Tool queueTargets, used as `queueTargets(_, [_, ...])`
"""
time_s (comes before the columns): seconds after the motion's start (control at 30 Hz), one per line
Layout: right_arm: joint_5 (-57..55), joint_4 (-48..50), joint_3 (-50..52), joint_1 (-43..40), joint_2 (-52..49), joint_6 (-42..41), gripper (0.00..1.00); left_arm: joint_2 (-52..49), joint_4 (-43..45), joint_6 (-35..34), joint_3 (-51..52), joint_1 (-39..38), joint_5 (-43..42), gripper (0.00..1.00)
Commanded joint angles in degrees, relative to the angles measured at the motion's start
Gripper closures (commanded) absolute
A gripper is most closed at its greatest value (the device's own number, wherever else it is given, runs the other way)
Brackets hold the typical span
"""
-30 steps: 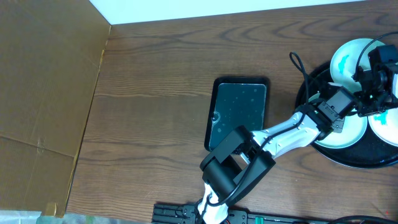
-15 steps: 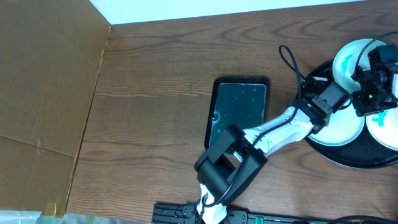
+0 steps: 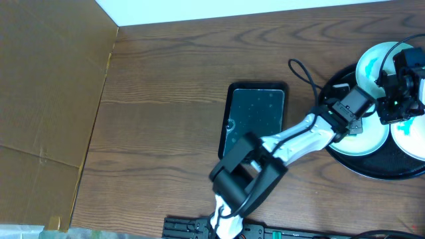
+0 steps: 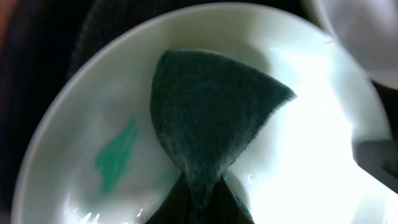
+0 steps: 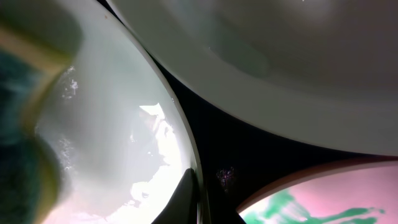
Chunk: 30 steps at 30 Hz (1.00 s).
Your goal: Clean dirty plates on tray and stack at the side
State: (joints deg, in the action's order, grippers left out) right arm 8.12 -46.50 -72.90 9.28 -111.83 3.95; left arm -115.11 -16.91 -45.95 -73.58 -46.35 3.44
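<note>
A large round black tray (image 3: 330, 93) at the right edge holds three white dirty plates. My left gripper (image 4: 199, 202) is shut on a dark green sponge (image 4: 205, 118), which presses on the near-left plate (image 3: 373, 141). A teal smear (image 4: 115, 155) lies on that plate, left of the sponge. My right gripper (image 5: 198, 196) is shut on the same plate's rim (image 5: 180, 134), its black body (image 3: 400, 89) above the tray's middle. A second plate (image 3: 370, 63) lies at the far side and a third (image 5: 311, 205), with green smears, at the right.
A smaller rectangular black tray (image 3: 255, 119) lies in the middle of the wooden table. Brown cardboard (image 3: 46, 99) covers the left side. A black cable (image 3: 305, 70) loops over the table beside the round tray. The left arm (image 3: 292, 146) runs diagonally from the front edge.
My left gripper has slid the sponge a little toward the far left on the plate, and its cable loop has swung left. The right gripper has stayed on the rim.
</note>
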Motion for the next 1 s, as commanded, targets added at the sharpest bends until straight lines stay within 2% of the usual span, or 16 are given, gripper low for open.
queueTargets(0.0, [-0.13,-0.17,0.5,-0.09,0.87,-0.09,0.99,-3.67,-0.61,-2.84,0.61,0.39,-0.83,0.93])
queueTargets(0.1, [-0.13,-0.17,0.5,-0.09,0.87,-0.09,0.99,-4.48,-1.73,-2.84,0.61,1.09,1.2,0.93])
queueTargets(0.33, [-0.13,-0.15,0.5,-0.09,0.87,-0.09,0.99,-3.06,-9.38,-2.82,0.59,3.04,14.75,0.93])
queueTargets(0.5, [-0.13,-0.15,0.5,-0.09,0.87,-0.09,0.99,-0.87,-10.03,-2.14,0.59,3.58,19.69,0.93])
queueTargets(0.8, [-0.13,-0.15,0.5,-0.09,0.87,-0.07,0.99,4.33,-6.32,-2.19,0.55,3.26,18.86,0.93])
queueTargets(0.97, [-0.11,0.07,0.5,-0.07,0.87,-0.07,0.98,4.81,-0.52,-2.23,0.55,3.26,11.43,0.93])
